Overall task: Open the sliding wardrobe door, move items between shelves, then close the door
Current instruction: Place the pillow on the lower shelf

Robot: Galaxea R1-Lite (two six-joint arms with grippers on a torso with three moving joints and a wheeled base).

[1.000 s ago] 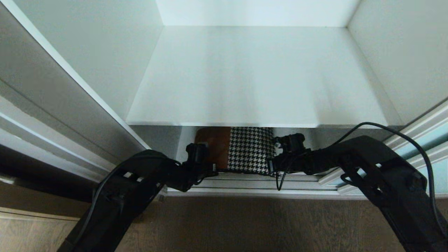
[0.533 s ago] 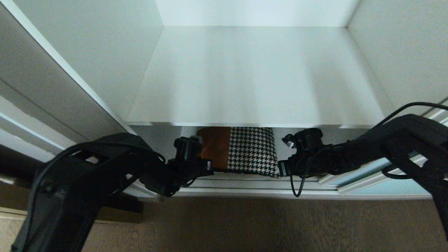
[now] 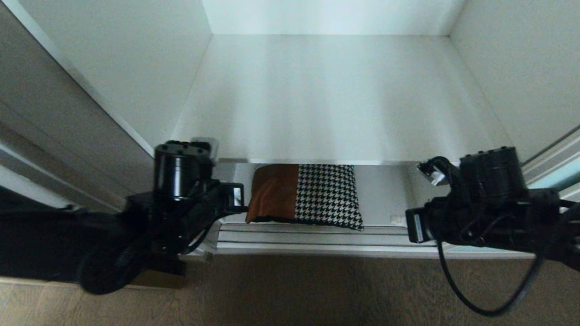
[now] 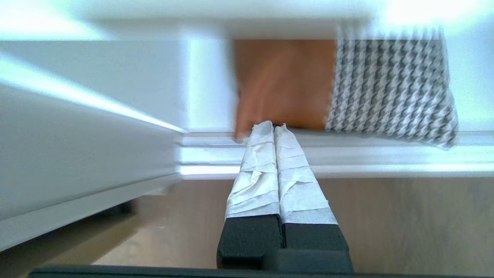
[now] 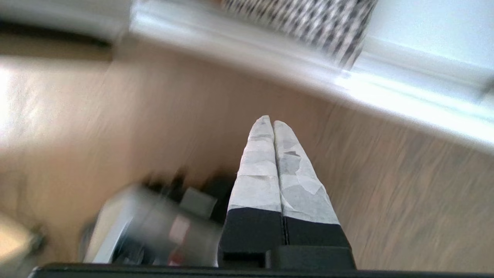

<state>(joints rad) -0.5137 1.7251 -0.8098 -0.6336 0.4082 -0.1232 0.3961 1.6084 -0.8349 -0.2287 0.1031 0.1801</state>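
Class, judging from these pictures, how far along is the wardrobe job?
Done: the sliding wardrobe door stands open. In hand: nothing; the left hand and right hand are shut and empty, outside the wardrobe. Left: the patchwork pillow lies on the bottom shelf; the upper shelf is bare; then closing.

Both arms are built of matte black housings with rounded cylindrical joint casings. A ring of small screws is seen on top of the left arm [image 3: 181,176] casing, and small white labels are carried near both wrists. A loose black cable is looped under the right arm [image 3: 489,213]. The fingers [image 4: 276,170] of each gripper are wrapped in creased whitish tape above black bases.
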